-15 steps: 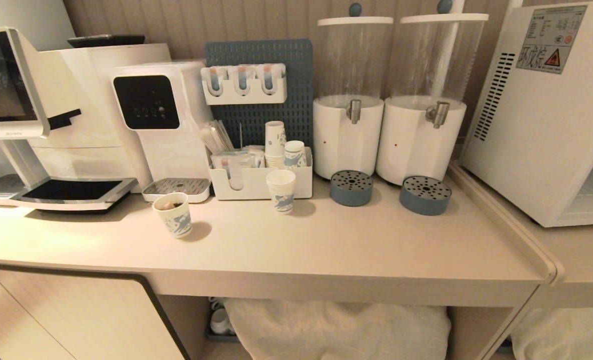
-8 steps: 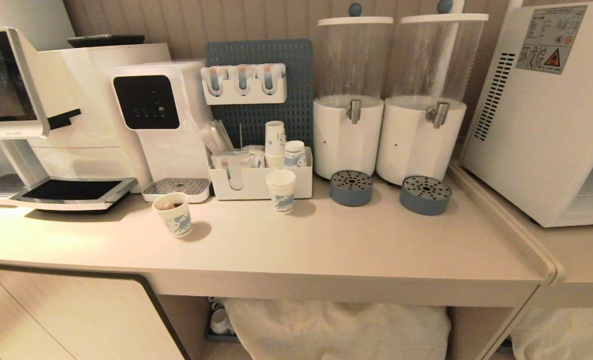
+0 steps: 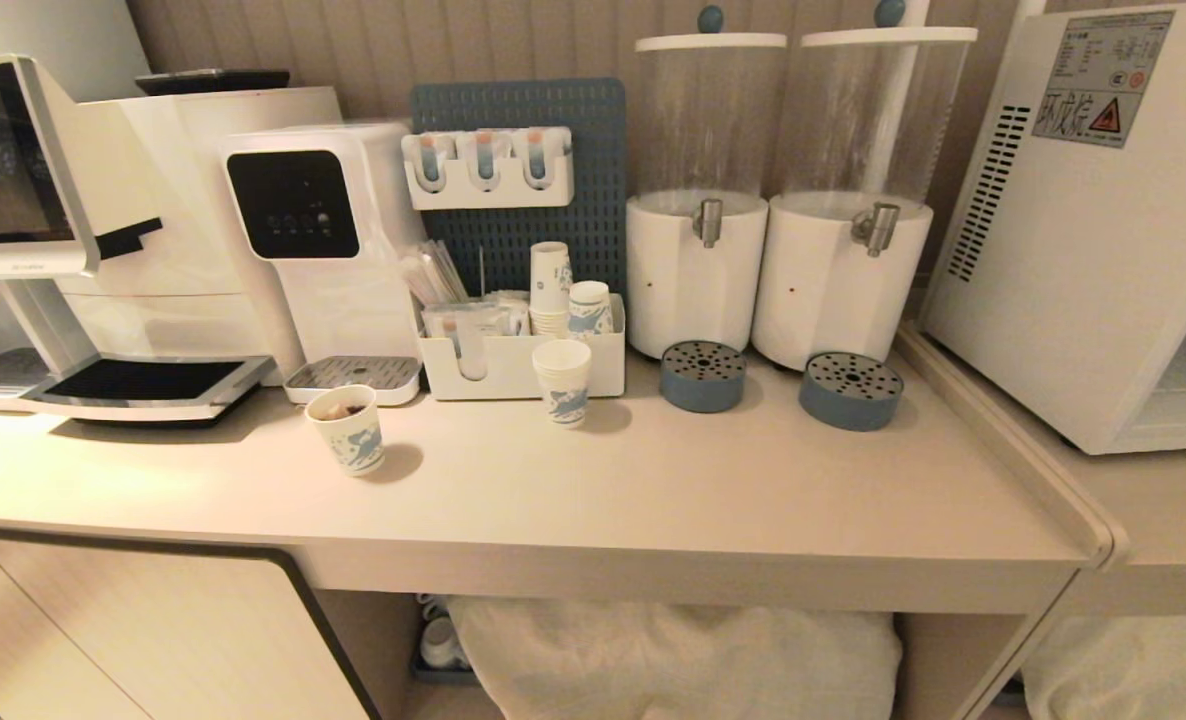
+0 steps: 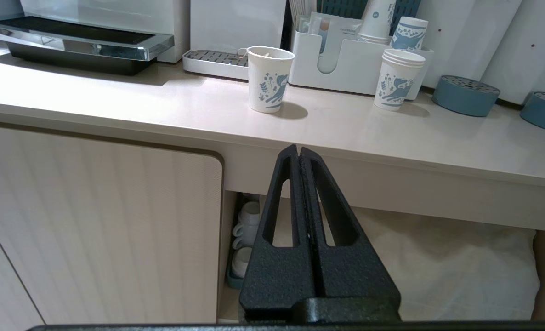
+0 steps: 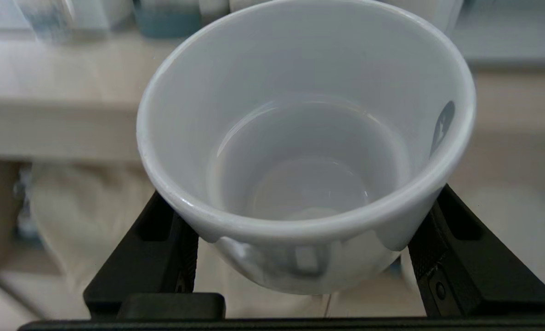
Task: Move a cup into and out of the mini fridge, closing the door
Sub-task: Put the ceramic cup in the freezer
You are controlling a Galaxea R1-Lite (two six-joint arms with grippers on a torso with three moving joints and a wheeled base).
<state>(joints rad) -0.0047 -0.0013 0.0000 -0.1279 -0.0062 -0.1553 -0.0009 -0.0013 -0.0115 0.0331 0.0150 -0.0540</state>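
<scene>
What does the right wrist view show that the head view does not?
Only the right wrist view shows the cup, white and empty, clamped between the right gripper fingers, held below counter height. Only the head view clearly shows the mini fridge at the far right, the two drink dispensers and the coffee machine; neither arm appears in it. Both show the counter and the pale bundle beneath it.

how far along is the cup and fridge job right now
Done: the right gripper has the cup clamped between its fingers; the cup looks empty. In hand: it is held off the counter, not near the fridge yet. Left: whether the door is open can't be told, so placing it inside, taking it out and closing the door all look undone. The left gripper is shut, idle below the counter edge.
</scene>
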